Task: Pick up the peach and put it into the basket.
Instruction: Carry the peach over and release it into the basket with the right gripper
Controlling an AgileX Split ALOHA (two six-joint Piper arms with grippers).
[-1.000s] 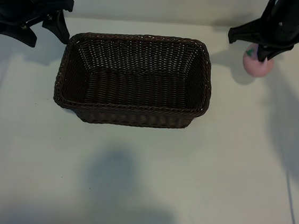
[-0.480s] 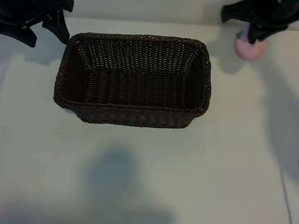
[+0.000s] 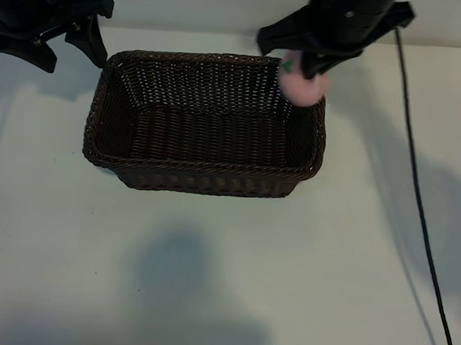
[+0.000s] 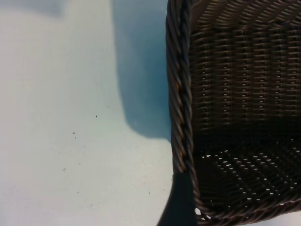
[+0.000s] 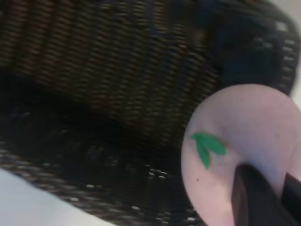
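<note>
The pale-pink peach with its green leaf spot hangs in the air over the far right corner of the dark-brown woven basket. My right gripper is shut on it from above. In the right wrist view the peach fills the near side with one dark finger pressed on it, and the basket's inner wall lies below. My left gripper stands open and parked beside the basket's far left corner; its wrist view shows the braided rim.
The white table stretches in front of the basket with shadows on it. A black cable trails from the right arm down across the table's right side.
My right gripper has carried the peach leftward, from above the table's far right to over the basket's far right corner. The left arm and the basket have not moved.
</note>
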